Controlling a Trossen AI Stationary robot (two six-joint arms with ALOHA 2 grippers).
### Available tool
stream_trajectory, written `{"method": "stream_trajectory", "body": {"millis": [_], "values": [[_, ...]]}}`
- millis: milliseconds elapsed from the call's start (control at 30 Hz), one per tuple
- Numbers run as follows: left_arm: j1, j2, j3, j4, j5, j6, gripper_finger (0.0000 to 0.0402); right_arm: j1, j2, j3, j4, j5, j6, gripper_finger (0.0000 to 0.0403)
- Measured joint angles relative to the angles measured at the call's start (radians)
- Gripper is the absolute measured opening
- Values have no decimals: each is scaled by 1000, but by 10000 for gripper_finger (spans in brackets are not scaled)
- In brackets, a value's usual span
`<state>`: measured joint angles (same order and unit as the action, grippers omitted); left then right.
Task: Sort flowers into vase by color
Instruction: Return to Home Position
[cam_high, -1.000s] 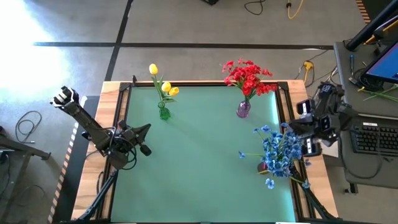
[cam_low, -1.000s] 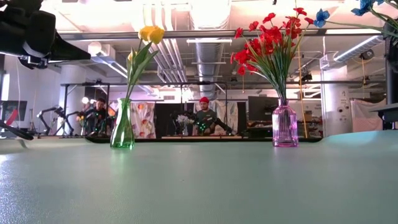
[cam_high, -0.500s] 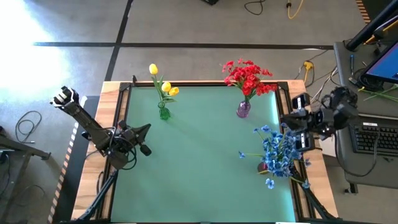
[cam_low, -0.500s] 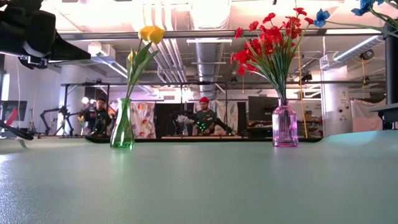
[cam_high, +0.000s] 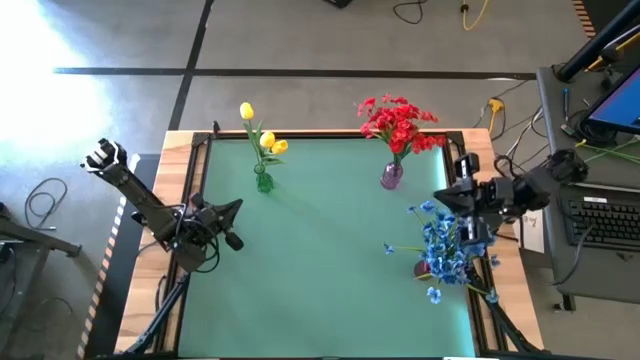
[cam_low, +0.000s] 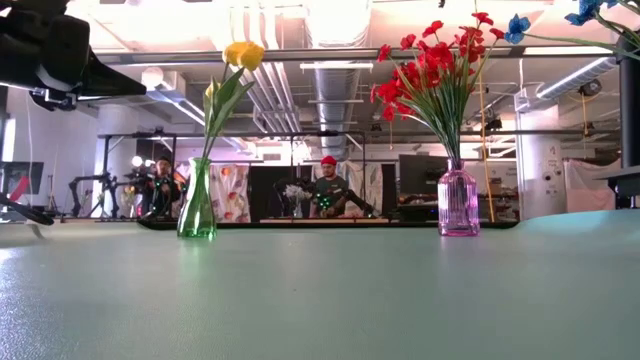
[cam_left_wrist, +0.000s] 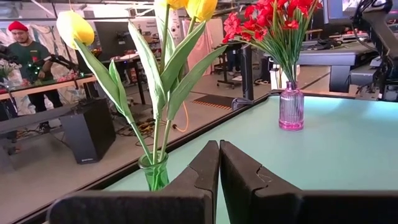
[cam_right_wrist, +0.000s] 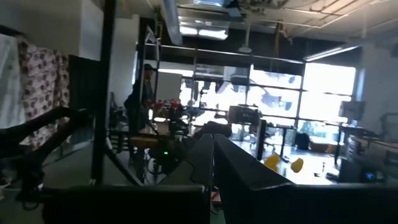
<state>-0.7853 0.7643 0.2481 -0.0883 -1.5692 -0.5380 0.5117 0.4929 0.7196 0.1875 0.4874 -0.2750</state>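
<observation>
– Flowers: where do they stand?
– Yellow tulips (cam_high: 265, 143) are in the slim green glass vase (cam_high: 263, 182), near and straight ahead of the left jaws. Red clustered blooms (cam_high: 398, 122) in the ribbed purple glass vase (cam_high: 391, 177) are farther ahead, well apart. Small blue blossoms (cam_high: 447, 245) fill a red vase (cam_high: 423, 268) just beside the right jaws.
– And the jaws?
– Both pairs are pressed together with nothing between them.
– What differs from a second ago?
– Only the right arm (cam_high: 500, 195). Its jaws were already over the rim next to the blue blossoms and have shifted a little to the left. Vases, flowers and the left arm (cam_high: 190, 225) are unmoved.
</observation>
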Motion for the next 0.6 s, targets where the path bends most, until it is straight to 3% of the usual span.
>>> {"method": "stream_trajectory", "body": {"millis": [267,600], "values": [[0,0,0,-1,0,6,0,-42,-92,-65,-49,130,23,9],[0,0,0,1,-1,-5,0,-115,-141,-129,-82,122,117,9]]}}
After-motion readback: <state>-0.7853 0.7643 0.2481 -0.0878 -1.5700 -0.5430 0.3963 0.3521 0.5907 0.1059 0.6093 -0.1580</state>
